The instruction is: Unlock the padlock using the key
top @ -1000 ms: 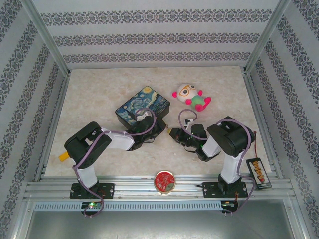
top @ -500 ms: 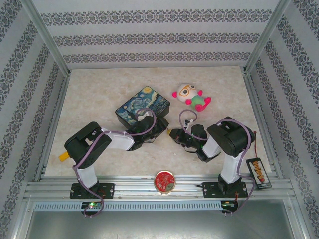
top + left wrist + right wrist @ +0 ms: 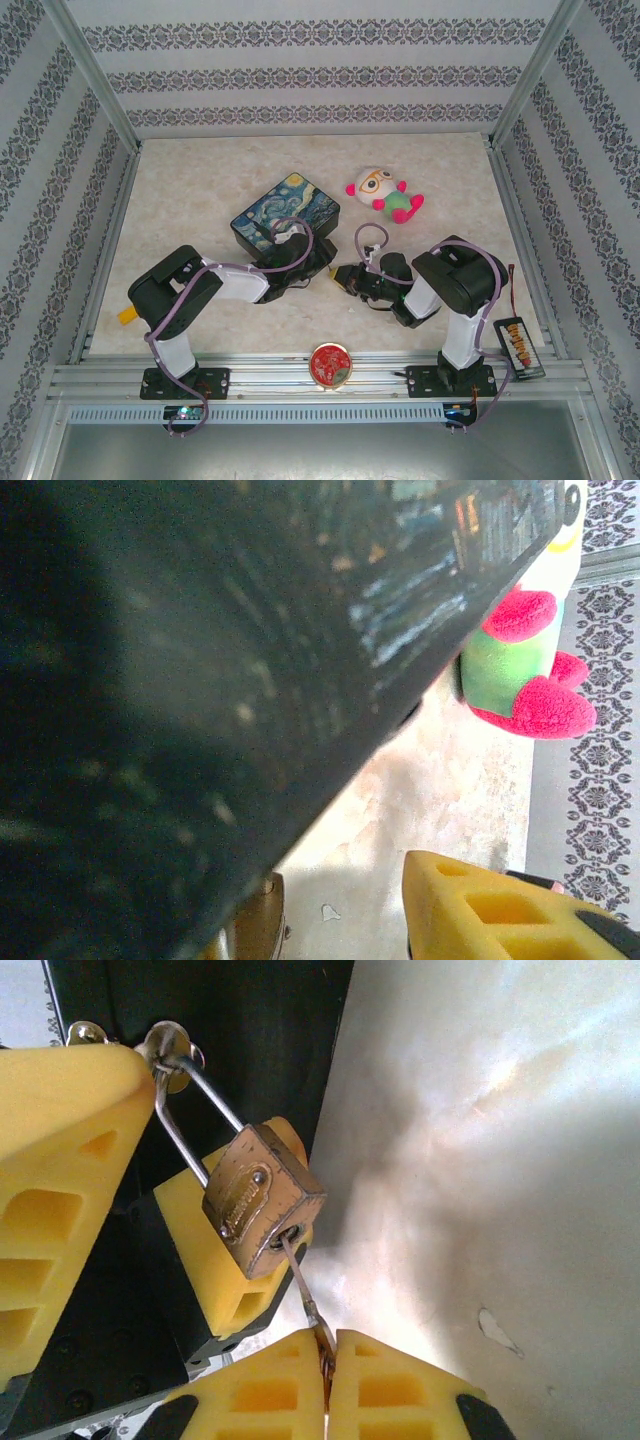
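Note:
The small brass padlock point(image 3: 262, 1200) hangs by its thin silvery shackle point(image 3: 195, 1110) from the hasp of the dark starry-night tin box point(image 3: 285, 208). A key point(image 3: 303, 1290) sits in its keyhole, and my right gripper point(image 3: 327, 1360) is shut on the key's head. My left gripper point(image 3: 322, 262) is open at the box's front. One of its yellow fingers point(image 3: 235, 1270) lies behind the padlock body, the other point(image 3: 60, 1160) beside the shackle. In the left wrist view the padlock point(image 3: 252, 920) sits apart from the one visible finger point(image 3: 500, 915).
A plush toy point(image 3: 385, 195) lies behind the right arm, close to the box. A round red tin point(image 3: 330, 363) rests at the near rail. A battery holder point(image 3: 518, 345) sits at the right edge. Patterned walls enclose the table point(image 3: 200, 180).
My right gripper has crept a little to the left, toward the left gripper and the padlock. The left arm and the box have hardly moved.

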Robot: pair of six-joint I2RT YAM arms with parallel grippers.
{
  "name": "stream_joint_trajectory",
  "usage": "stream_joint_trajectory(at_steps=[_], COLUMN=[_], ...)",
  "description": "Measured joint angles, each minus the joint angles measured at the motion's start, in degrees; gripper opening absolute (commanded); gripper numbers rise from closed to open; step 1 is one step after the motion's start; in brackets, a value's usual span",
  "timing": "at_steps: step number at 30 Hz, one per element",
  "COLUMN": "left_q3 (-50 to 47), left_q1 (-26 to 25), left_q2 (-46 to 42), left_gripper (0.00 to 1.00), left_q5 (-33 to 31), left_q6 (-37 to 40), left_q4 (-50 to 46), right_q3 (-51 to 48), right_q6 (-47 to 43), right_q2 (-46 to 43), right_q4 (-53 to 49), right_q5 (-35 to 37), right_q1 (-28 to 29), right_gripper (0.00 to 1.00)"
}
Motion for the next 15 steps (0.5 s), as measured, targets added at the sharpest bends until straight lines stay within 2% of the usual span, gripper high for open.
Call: stream_joint_trajectory(at_steps=[10,15], left_q3=[-2.8,-4.52], left_q1=[0.0,0.0], left_q2=[-0.79,-1.75], left_gripper=[0.3,0.29], left_q5=[1.55,2.43], left_q6=[3.23,3.76], left_q4=[3.26,4.7], right_q3=[-0.04,-0.09], right_q6=[1.73,2.71], right_q2=[-1.81,-2.03], right_q4=[1.14,1.57], right_q5=[-2.95,-3.54], right_q1=[0.0,-0.42], right_gripper=[0.0,0.0])
